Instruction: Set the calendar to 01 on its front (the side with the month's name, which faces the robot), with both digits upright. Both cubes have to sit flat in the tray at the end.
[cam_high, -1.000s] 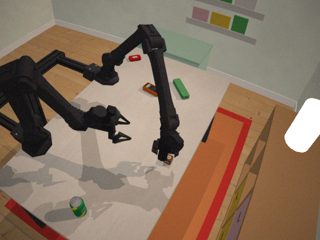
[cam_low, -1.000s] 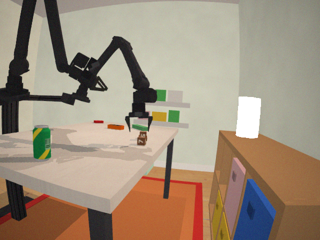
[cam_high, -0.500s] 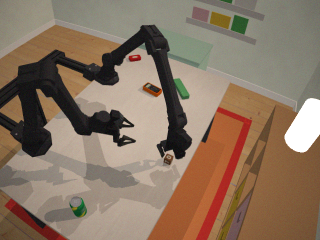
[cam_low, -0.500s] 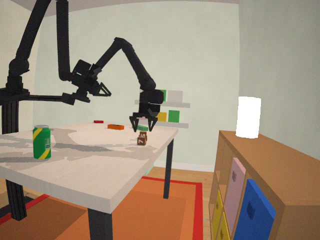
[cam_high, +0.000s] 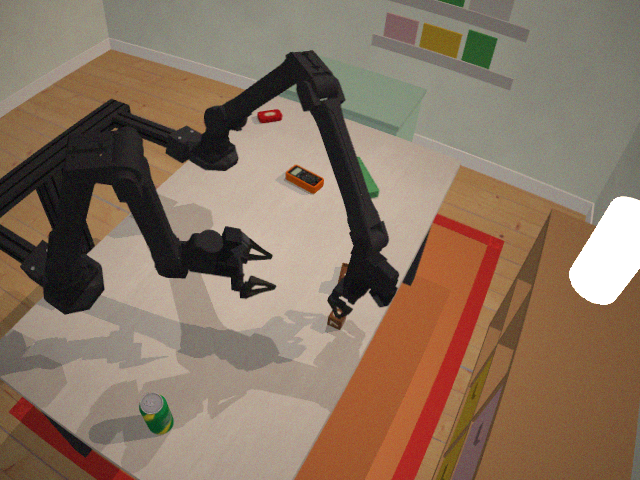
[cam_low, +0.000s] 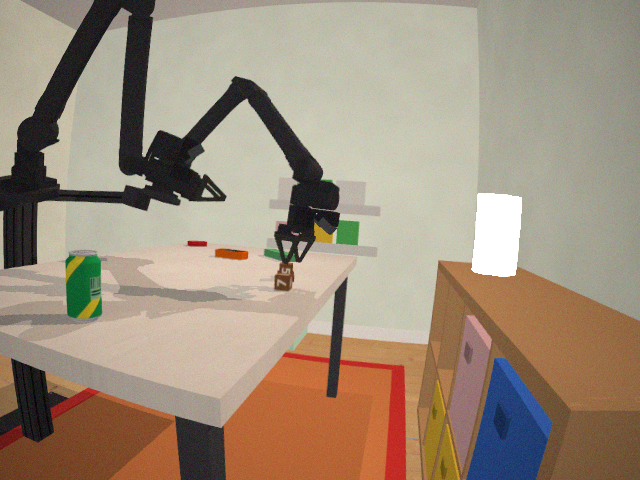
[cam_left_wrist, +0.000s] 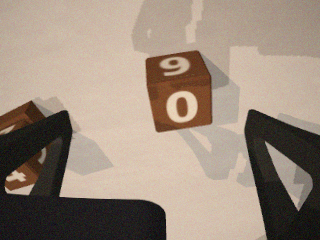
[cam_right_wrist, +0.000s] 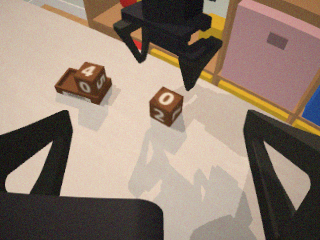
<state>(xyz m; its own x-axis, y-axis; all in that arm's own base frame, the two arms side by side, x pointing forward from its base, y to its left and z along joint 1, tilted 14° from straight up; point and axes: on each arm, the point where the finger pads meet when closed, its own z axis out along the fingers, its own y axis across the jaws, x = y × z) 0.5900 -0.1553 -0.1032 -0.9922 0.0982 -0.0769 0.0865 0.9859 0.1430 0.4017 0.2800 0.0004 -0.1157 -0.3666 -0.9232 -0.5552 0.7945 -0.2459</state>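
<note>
A brown number cube (cam_high: 334, 321) lies loose on the white table near its right edge. It shows 0 and 9 in the left wrist view (cam_left_wrist: 179, 90) and 0 on top in the right wrist view (cam_right_wrist: 166, 106). The small brown tray (cam_right_wrist: 86, 82) stands just beyond it and holds the second cube, with 4 on top; this pair also shows in the exterior view (cam_low: 285, 268). My left gripper (cam_high: 338, 310) hangs open right above the loose cube, fingers to either side and not touching it. My right gripper (cam_high: 258, 268) is open and empty, held high over the table's middle.
A green can (cam_high: 156, 413) stands near the front corner. An orange multimeter (cam_high: 305, 178), a green block (cam_high: 368, 178) and a red object (cam_high: 269, 115) lie at the back. The table edge runs close beside the cubes; a wooden shelf unit (cam_low: 516, 361) stands beyond it.
</note>
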